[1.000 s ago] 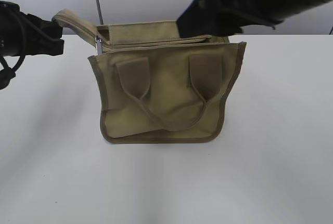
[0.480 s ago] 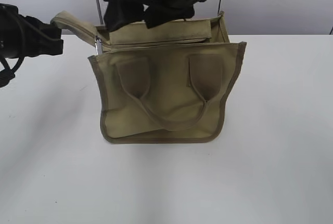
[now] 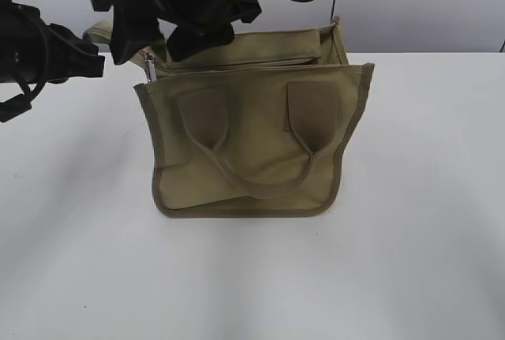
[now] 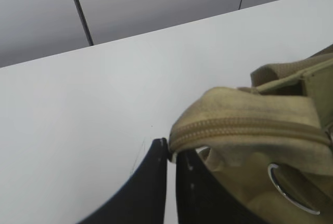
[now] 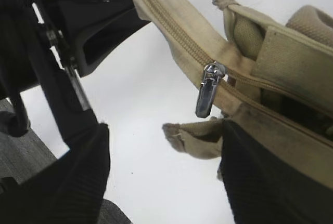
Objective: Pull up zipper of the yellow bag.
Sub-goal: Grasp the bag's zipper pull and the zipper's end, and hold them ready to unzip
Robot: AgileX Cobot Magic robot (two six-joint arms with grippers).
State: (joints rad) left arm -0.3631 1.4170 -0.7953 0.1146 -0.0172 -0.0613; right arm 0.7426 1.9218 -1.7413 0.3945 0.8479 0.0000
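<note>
The yellow bag [image 3: 252,139] stands upright on the white table, handles hanging down its front. Its zipper [image 3: 237,64] runs along the top, with the silver pull tab [image 3: 148,65] at the left end. My left gripper [image 3: 88,40] is shut on the zipper's loose tape end [image 4: 179,135], holding it out to the left. My right gripper [image 3: 154,44] reaches across above the bag's left end, open. In the right wrist view the pull tab [image 5: 208,93] hangs just ahead of the open jaws [image 5: 161,172], not held.
The white table [image 3: 410,222] stretches all round the bag. A grey wall with a dark vertical seam [image 4: 78,8] lies behind. The zipper's metal pull tab sits on the bag near my left jaws.
My right arm has swung from the bag's right end leftward across its top to above the pull tab. The left gripper and bag have stayed put.
</note>
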